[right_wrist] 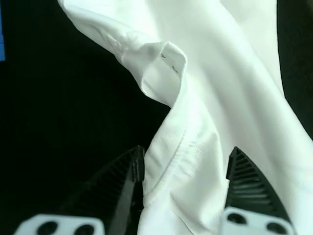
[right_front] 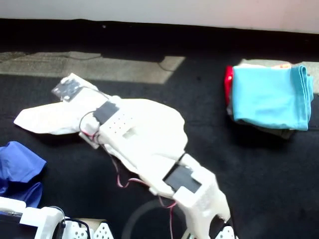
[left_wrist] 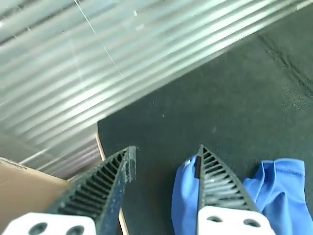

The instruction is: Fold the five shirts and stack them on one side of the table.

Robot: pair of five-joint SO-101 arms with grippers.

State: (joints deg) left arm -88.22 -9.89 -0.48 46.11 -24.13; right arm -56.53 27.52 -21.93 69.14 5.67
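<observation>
At the near left corner of the tabletop (right_front: 249, 174) lies a crumpled blue shirt (left_wrist: 279, 196). The left gripper (left_wrist: 165, 148) hangs over its edge, fingers apart with nothing between them. Farther in, the white shirt (right_front: 159, 122) sprawls unfolded across the middle, its long axis running from the left edge toward the centre. The right gripper (right_wrist: 187, 149), jaws spread, straddles a raised ridge of its cloth without pinching it, so the right arm looks the nearer one for the next fold. Well apart, by the far right edge, sits the pile of folded shirts (right_front: 271, 129), a turquoise shirt (right_front: 271, 97) on top.
</observation>
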